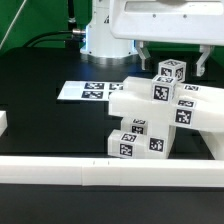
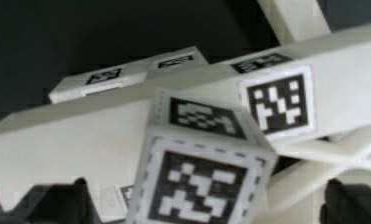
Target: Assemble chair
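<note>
The chair (image 1: 140, 105) stands as a cluster of chunky white tagged parts in the middle of the black table, with long blocks lying slanted across a lower stack. A small tagged cube (image 1: 171, 72) sits at its top. My gripper (image 1: 174, 60) hangs just above, with one finger on each side of the cube and a gap on both sides. In the wrist view the cube (image 2: 208, 170) lies between the two dark fingertips (image 2: 61, 205), which stand wide apart and do not touch it. My gripper (image 2: 203, 208) is open and holds nothing.
The marker board (image 1: 85, 91) lies flat behind the chair toward the exterior view's left. A long low white border rail (image 1: 100, 172) runs along the front edge. The arm's white base (image 1: 105, 35) stands at the back. A white piece (image 1: 3, 122) shows at the left edge.
</note>
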Tool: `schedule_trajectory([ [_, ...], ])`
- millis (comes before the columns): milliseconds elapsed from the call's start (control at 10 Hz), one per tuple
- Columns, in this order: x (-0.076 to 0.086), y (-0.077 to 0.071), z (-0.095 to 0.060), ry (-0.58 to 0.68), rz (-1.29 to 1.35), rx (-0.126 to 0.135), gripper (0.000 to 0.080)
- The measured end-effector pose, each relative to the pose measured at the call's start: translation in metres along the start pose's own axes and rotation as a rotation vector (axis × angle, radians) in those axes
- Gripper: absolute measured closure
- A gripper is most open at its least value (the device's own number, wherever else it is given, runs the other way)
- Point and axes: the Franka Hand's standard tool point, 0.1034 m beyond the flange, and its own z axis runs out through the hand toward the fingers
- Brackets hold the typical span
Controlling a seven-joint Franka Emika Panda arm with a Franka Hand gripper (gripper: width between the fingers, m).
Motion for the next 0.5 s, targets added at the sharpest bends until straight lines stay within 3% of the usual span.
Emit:
schedule_trajectory([
  [200, -0.0117, -0.0039, -0.0017, -0.008, -0.216, 0.008, 0.0150],
  [500, -0.0121, 0.0019, -0.0029, -0.010, -0.445, 0.008, 0.0150],
])
